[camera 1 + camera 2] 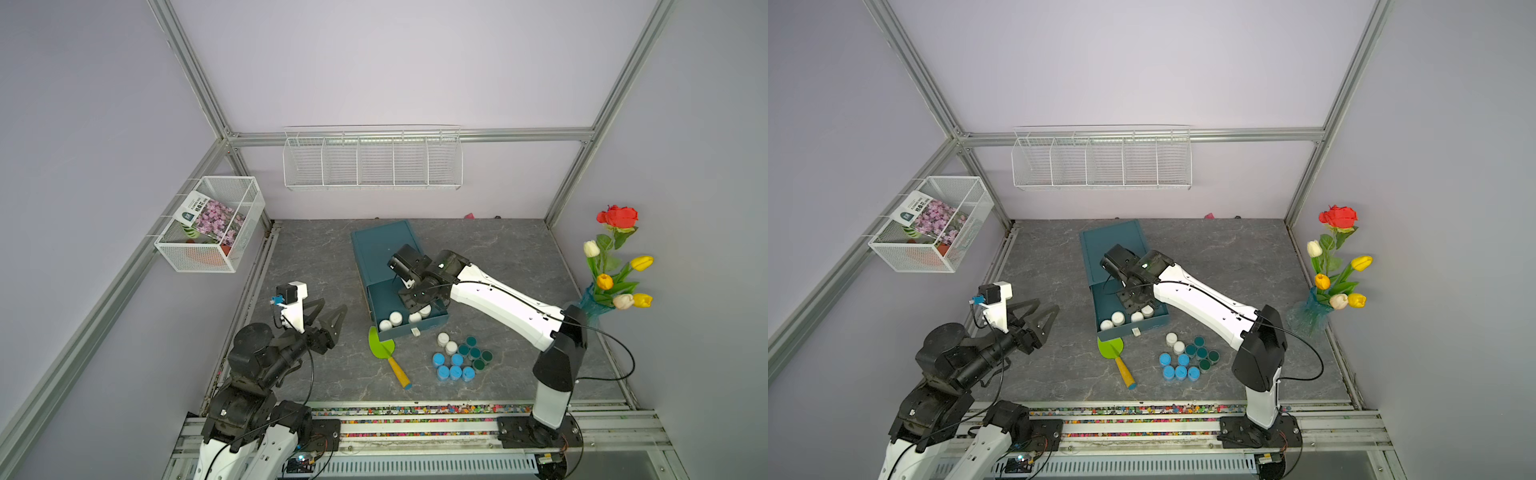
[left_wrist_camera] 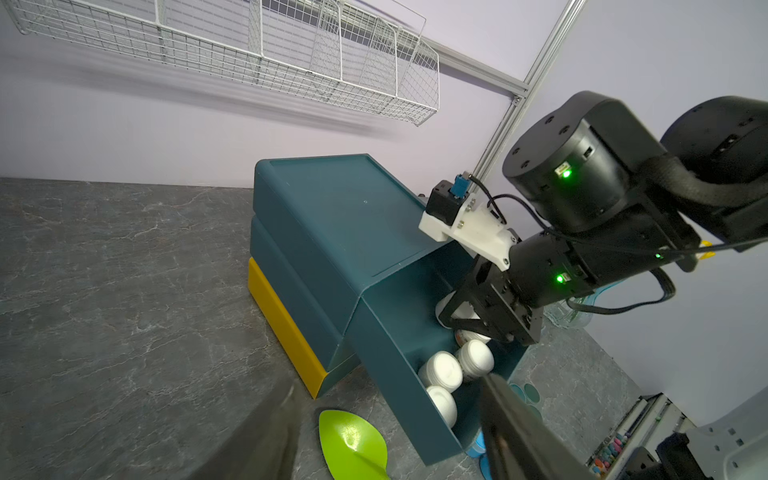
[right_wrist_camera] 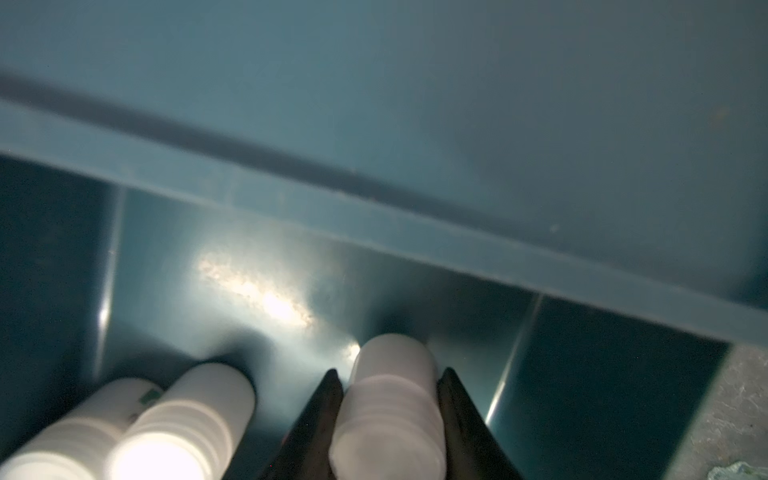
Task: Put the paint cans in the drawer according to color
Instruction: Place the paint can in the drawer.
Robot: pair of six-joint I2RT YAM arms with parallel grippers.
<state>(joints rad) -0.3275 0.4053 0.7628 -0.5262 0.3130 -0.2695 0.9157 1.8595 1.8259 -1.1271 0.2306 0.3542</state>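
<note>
Left gripper [image 1: 333,304] hangs over the grey tabletop [image 1: 316,257] with its jaws apart and nothing between them, well apart from the paint cans. To its right, a green trowel [image 1: 380,344] with a yellow handle lies just in front of the teal drawer [image 1: 415,327], which stands pulled out of its cabinet [image 1: 378,245]. Several white cans [image 1: 396,318] sit at the drawer's front end. Reaching down into the same drawer, the right gripper [image 3: 389,370] is clamped on a white paint can [image 3: 390,415]; whether it touches the drawer floor cannot be told. Farther right, on the table before the drawer, two more white jars [image 1: 443,338], five dark teal cans [image 1: 474,354] and five light blue cans [image 1: 455,372] stand bunched together. Artificial flowers [image 1: 617,216] fill a blue vase [image 1: 592,301] at far right.
</note>
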